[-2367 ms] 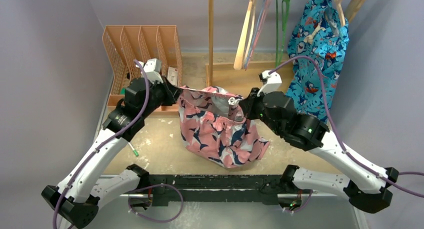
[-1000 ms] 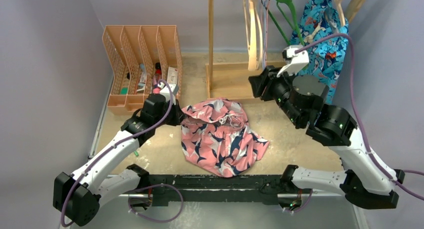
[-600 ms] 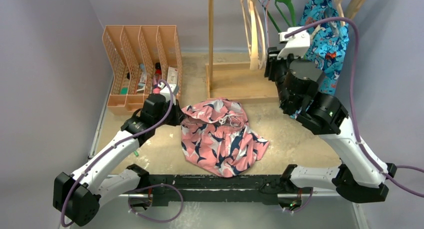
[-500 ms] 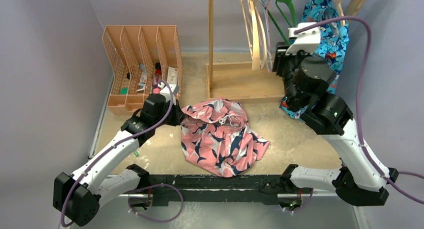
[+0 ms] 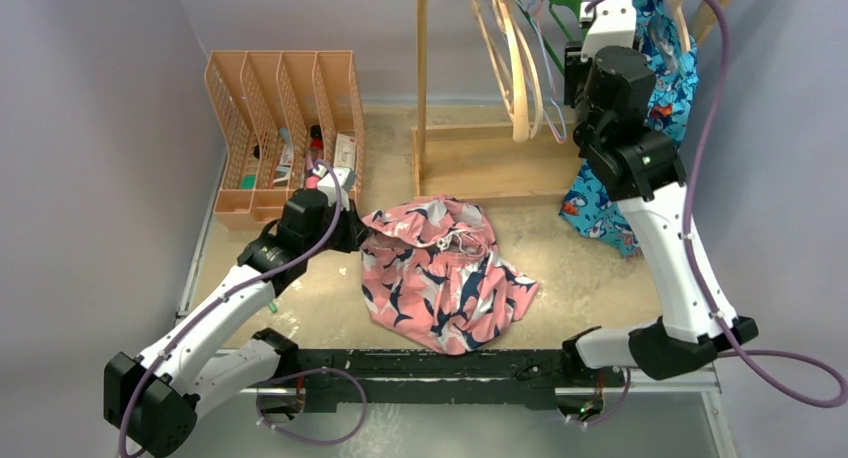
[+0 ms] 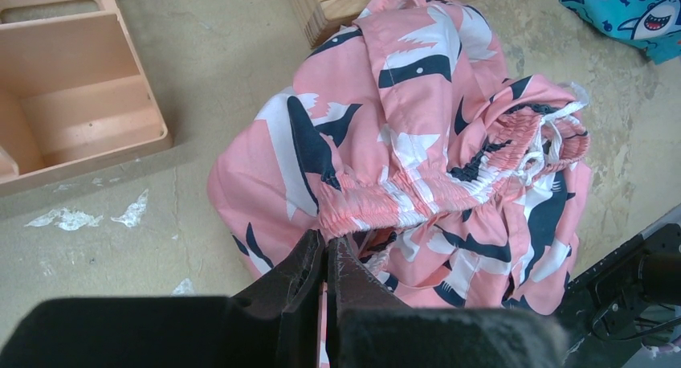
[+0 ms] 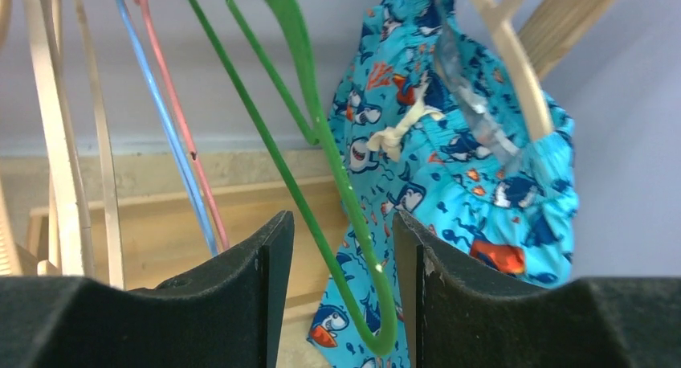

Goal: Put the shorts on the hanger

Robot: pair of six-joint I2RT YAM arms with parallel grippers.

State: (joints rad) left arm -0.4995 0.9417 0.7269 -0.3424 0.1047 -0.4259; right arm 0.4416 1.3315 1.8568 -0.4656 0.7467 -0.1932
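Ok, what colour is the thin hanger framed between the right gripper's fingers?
Bright green. The hanger shows best in the right wrist view.

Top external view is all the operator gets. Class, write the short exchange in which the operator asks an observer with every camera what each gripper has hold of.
Operator: Has the left gripper got the shorts?
Observer: Yes. The left wrist view shows it shut on them, pinching the gathered waistband.
Operator: And the right gripper?
Observer: The right wrist view shows it open, with the green hanger showing in the gap between its fingers and neither finger visibly touching it.
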